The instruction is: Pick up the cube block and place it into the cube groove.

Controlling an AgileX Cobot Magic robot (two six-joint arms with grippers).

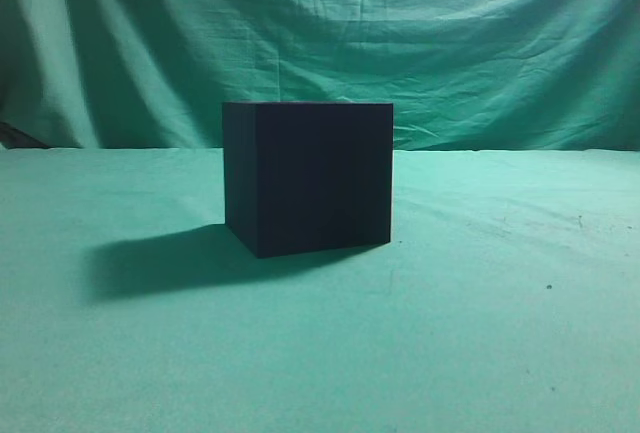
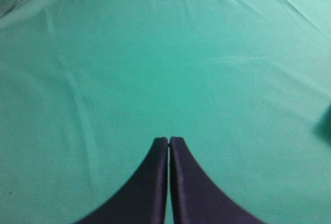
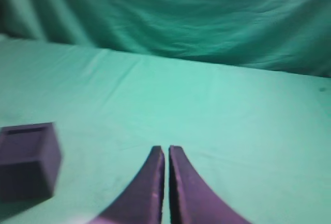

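Green cloth (image 1: 480,353) covers the whole table and hangs as a creased backdrop behind it. Near the middle of the exterior view stands the large near-black, matte, cube-shaped box (image 1: 308,175), the cube groove, upright on the cloth with one broad face turned toward the camera and a dark shadow spreading to its left. Neither arm appears in that view.

From the left wrist, the left pincer (image 2: 169,140) shows two dark curved fingers pressed together at the tips, with nothing between them. Ahead of it lies only bare cloth with soft folds. A dark blur sits at the right edge of this view, well to the right of the pincer; what it is cannot be told.

From the right wrist, the right pincer (image 3: 166,149) is likewise closed, its tips almost touching and holding nothing. To its left, well apart from the fingers, the same dark box (image 3: 28,159) rests on the cloth, a recessed opening visible in its top face. The small purple cube block cannot be made out in any of the three views.
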